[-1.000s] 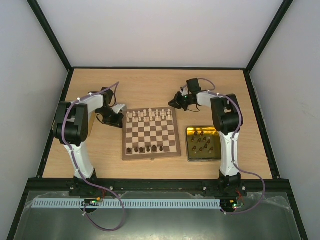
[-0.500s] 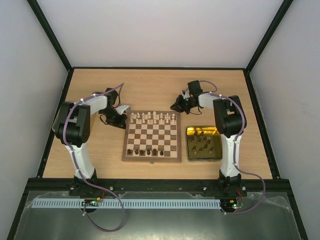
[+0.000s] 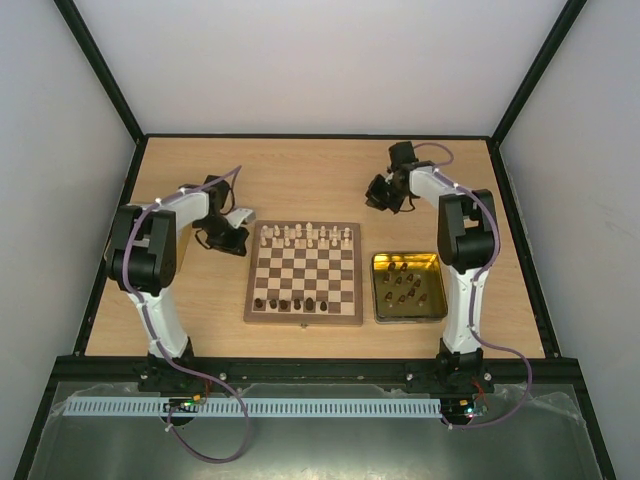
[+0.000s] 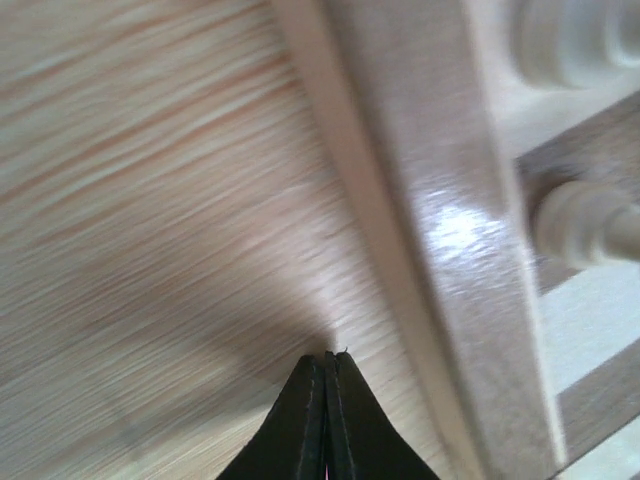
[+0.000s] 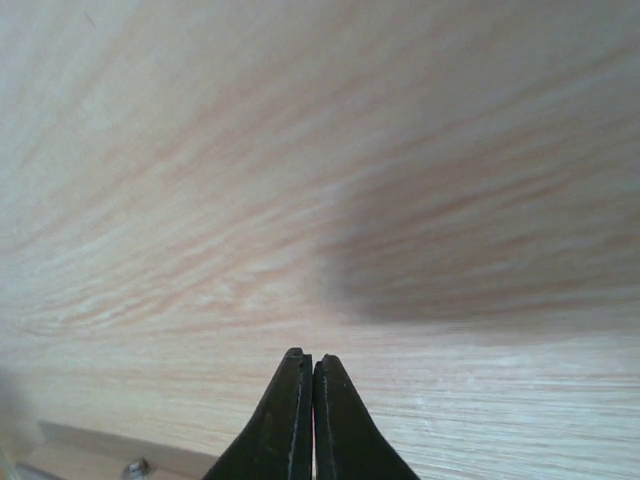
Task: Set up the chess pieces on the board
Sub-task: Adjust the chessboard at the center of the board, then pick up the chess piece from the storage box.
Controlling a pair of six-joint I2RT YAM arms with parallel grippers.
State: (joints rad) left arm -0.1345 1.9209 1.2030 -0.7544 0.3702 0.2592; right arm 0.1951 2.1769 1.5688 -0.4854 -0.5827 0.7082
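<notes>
The chessboard (image 3: pixel 305 272) lies at the table's middle. Several cream pieces (image 3: pixel 305 235) stand along its far row and several dark pieces (image 3: pixel 290 300) along its near row. More dark pieces (image 3: pixel 405 283) lie in the gold tray. My left gripper (image 3: pixel 240 243) is shut and empty, low over the table just left of the board's far left corner; in the left wrist view (image 4: pixel 326 356) the board's border (image 4: pixel 440 200) and blurred cream pieces (image 4: pixel 580 225) show beside it. My right gripper (image 3: pixel 378 198) is shut and empty over bare table behind the tray, tips near the wood in the right wrist view (image 5: pixel 306 360).
A shiny gold metal tray (image 3: pixel 434 312) sits right of the board. Dark enclosure rails (image 3: pixel 310 135) and white walls frame the wooden table (image 3: pixel 300 180). The board's edge (image 5: pixel 100 445) shows at the bottom left of the right wrist view.
The board has turned slightly clockwise. My right gripper has moved away from the board's far right corner, up and to the right. My left gripper first followed the board, then drew back a little.
</notes>
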